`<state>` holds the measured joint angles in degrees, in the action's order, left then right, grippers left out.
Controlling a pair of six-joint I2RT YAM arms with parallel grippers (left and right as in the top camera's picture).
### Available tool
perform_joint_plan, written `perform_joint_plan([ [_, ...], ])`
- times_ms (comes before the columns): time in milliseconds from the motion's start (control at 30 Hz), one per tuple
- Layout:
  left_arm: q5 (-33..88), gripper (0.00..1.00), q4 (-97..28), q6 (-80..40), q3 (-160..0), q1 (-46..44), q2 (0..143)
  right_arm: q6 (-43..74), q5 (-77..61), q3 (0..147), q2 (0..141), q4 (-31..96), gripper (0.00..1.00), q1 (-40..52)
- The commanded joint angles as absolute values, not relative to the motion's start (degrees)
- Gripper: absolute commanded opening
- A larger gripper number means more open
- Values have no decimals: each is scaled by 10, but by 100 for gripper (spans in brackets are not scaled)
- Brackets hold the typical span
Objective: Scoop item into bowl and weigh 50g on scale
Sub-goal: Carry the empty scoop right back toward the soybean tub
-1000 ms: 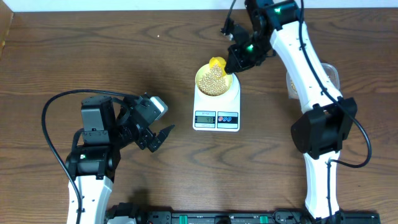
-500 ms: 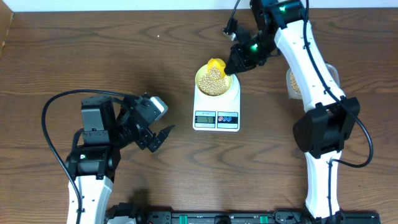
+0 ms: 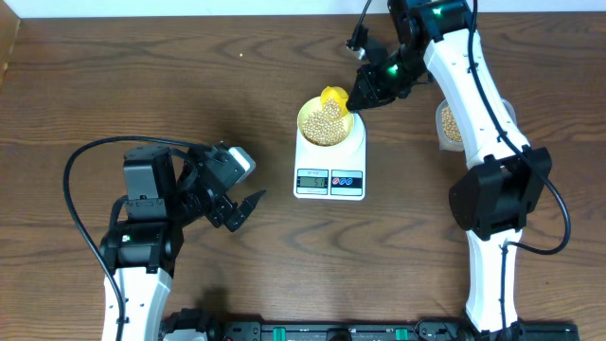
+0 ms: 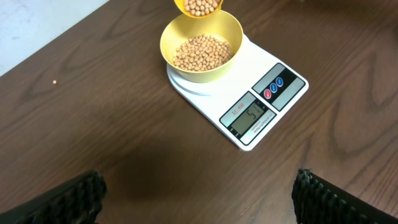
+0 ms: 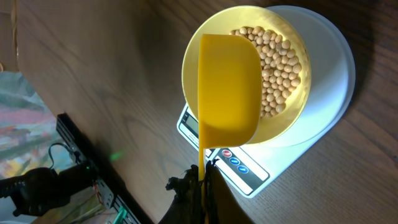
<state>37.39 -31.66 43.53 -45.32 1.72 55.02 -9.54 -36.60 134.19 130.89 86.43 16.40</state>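
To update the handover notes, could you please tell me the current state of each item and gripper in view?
bowl: upright on the scale, partly filled with beans.
beans: most in the bowl, some in the scoop.
scale: switched on, digits showing a reading in the fifties.
scoop: held over the bowl, beans inside.
tub: open, beans inside, partly hidden.
left gripper: open, empty.
right gripper: shut on the scoop's handle.

Left wrist view cuts your yellow scoop (image 4: pixel 199 6) at the top edge; left fingers (image 4: pixel 56 202) run off the bottom; overhead, the scale (image 3: pixel 329 180) digits are too small to read; the right arm hides much of the tub (image 3: pixel 447 123) near the table's right edge; in the right wrist view the scoop covers part of bowl (image 5: pixel 280 127) and beans (image 5: pixel 277 68).
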Motion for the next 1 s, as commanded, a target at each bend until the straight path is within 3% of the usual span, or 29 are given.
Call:
perform_joint_plan([
  [0,382,97,-316,437,-452,16,551,-109,-385,1354,1312,866,1,164],
  [467,382,98,-316,437,-452,16,551,-191,-573,1354,1297,903,1,60],
  [733,382,97,-316,437,-452,16,551,-255,-573,1354,1269,972,1,-54],
  [967,382,98,-316,437,-452,16,551,-243,-507,1354,1246,973,1,-146],
])
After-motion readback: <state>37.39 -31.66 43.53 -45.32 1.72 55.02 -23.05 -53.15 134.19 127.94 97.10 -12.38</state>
